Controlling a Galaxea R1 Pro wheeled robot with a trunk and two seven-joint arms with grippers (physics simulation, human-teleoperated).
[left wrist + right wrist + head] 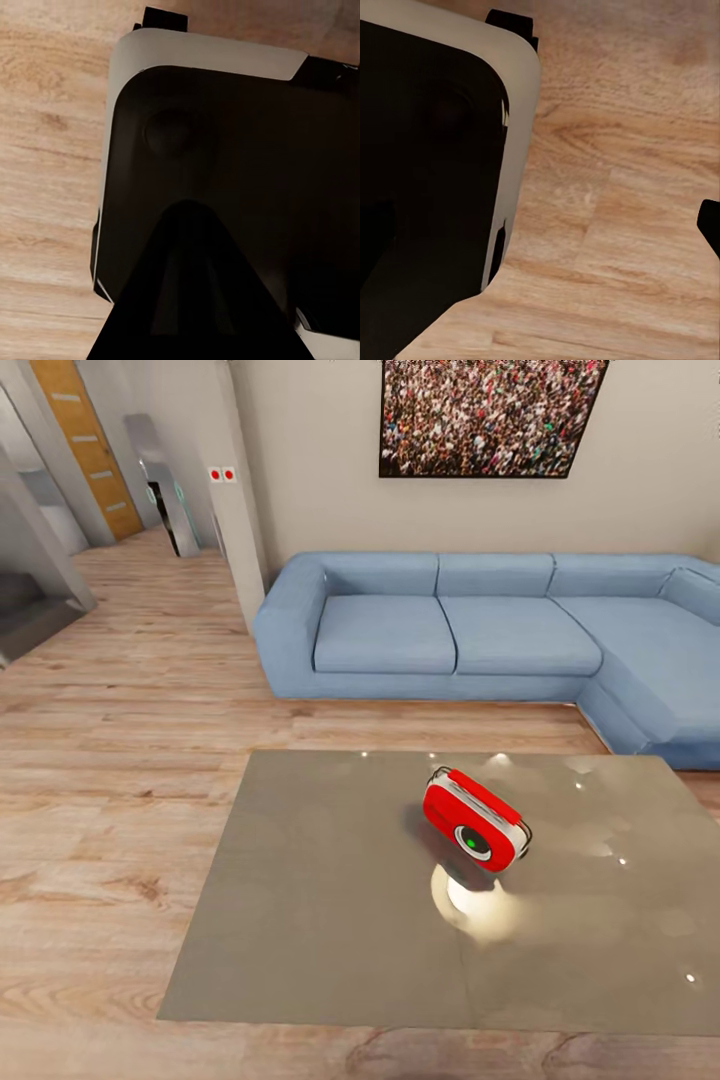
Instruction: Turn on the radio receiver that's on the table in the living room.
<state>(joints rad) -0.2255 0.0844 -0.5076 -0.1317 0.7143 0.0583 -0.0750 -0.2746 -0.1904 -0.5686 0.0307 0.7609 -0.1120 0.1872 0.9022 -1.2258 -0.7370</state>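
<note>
one radio receiver (474,819), on table (300,920)

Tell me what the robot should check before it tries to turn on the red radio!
1. Radio found: ok. The radio receiver lies on the table.
2. Right room: ok. The blue sofa and crowd picture are behind it.
3. Dial facing the robot: ok, the round dial shows.
4. Radio standing straight: not ok, it looks tilted.
5. Arms near the radio: not ok. Both wrist views show the wood floor beside the robot's dark body.
6. Grippers open: cannot tell.
</note>
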